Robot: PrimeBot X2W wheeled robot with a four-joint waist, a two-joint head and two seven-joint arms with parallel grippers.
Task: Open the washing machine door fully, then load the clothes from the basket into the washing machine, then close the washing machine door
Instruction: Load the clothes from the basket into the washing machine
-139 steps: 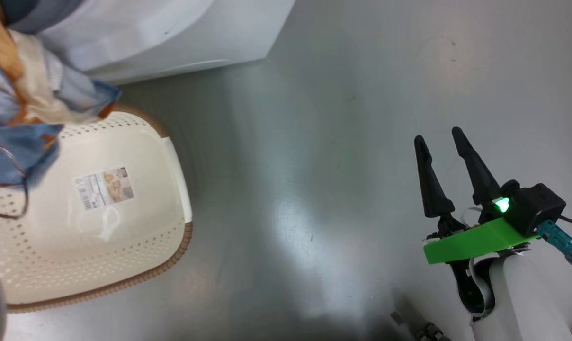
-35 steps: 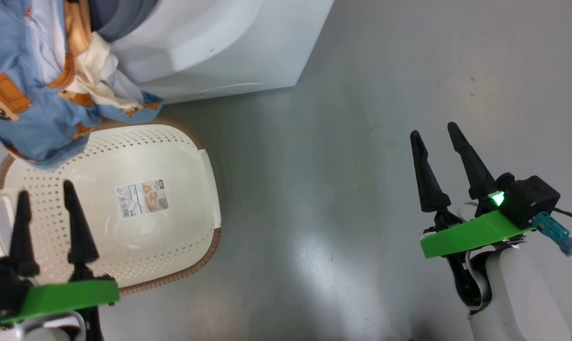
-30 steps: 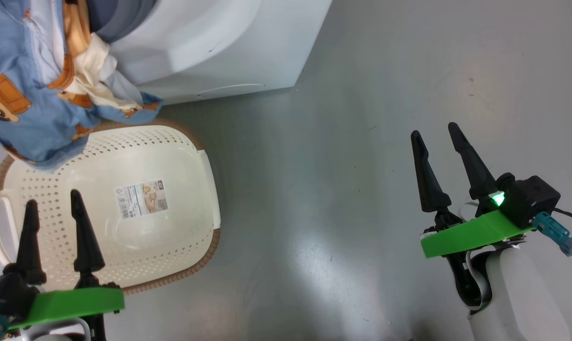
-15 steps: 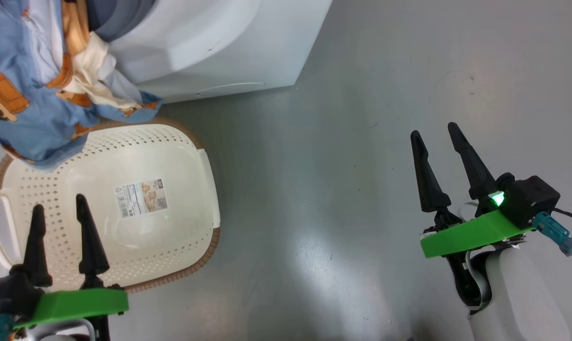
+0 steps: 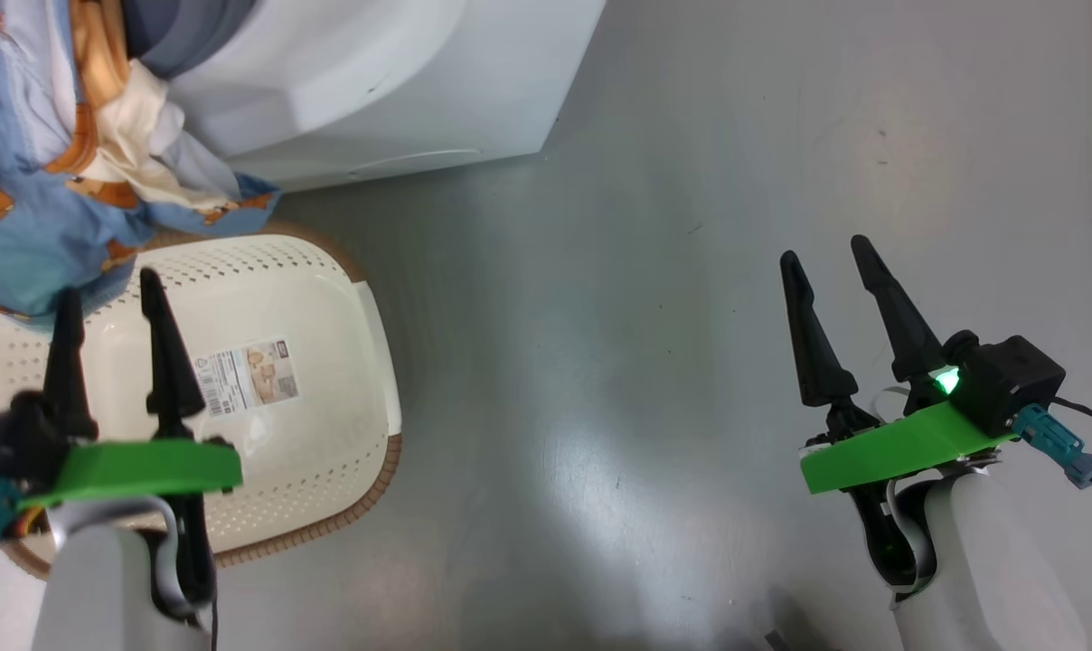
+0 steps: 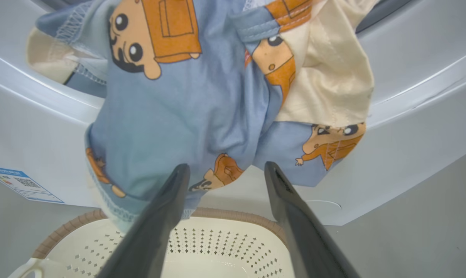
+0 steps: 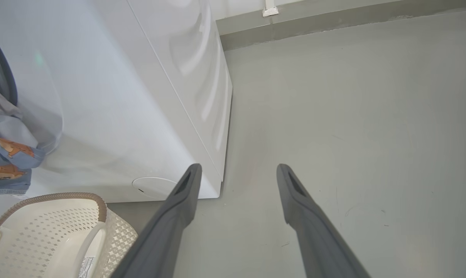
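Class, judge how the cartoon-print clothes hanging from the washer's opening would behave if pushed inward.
Probably floppy: the clothes drape in folds over the washing machine lip, so a push may bunch them. Likely light: thin fabric, stitched hems showing. The edge dangling above the basket could slip back out.

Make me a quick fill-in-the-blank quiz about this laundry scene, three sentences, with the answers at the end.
1. The clothes hang out of the washing machine opening, and the basket below them is ____.
2. The printed fabric of the clothes is mostly light ____.
3. The left tool and the right tool both stand with jaws ____.
Missing words: empty; blue; open.
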